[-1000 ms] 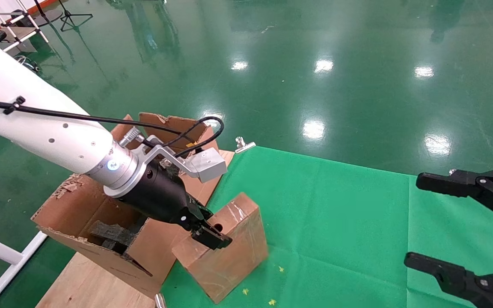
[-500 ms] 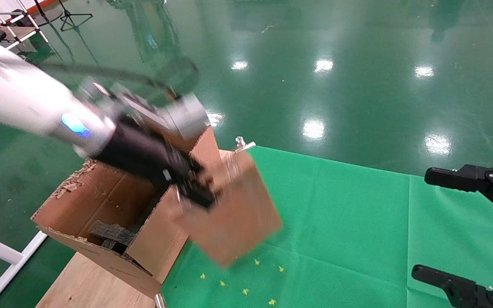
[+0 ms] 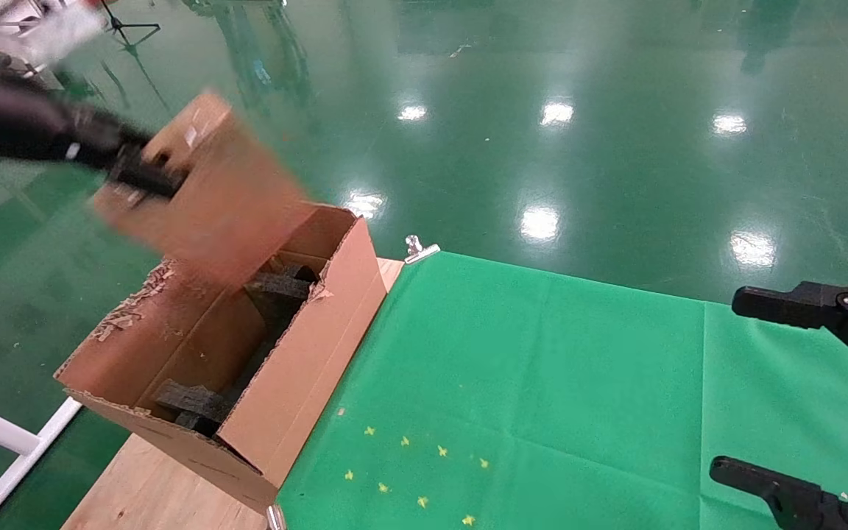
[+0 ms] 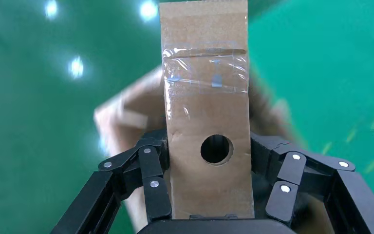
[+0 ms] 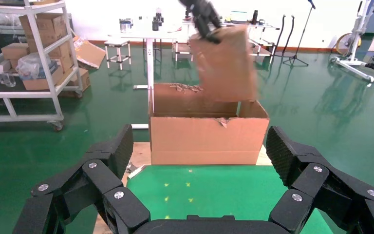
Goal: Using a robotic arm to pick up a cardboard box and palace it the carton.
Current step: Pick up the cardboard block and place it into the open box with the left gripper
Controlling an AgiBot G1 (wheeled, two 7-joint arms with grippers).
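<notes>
My left gripper (image 3: 146,175) is shut on the small brown cardboard box (image 3: 210,188) and holds it in the air, tilted, above the far end of the carton (image 3: 306,353). In the left wrist view the fingers (image 4: 152,161) clamp both sides of the box (image 4: 207,92), which shows its clear tape and round hole. The carton stands open on the table's left, with torn flaps and dark foam pieces (image 3: 196,403) inside. My right gripper (image 3: 726,386) is open and empty at the right edge. The right wrist view shows the carton (image 5: 207,141) with the lifted box (image 5: 226,63) above it.
A green cloth (image 3: 542,383) covers the table right of the carton, with small yellow bits (image 3: 409,471) on it. Bare wood (image 3: 152,493) shows at the front left. A metal clip (image 3: 418,249) holds the cloth's far corner. Shelves (image 5: 29,63) stand beyond.
My left gripper has lifted the cardboard box off the green cloth and swung it up and to the left, over the carton. The right gripper has barely moved.
</notes>
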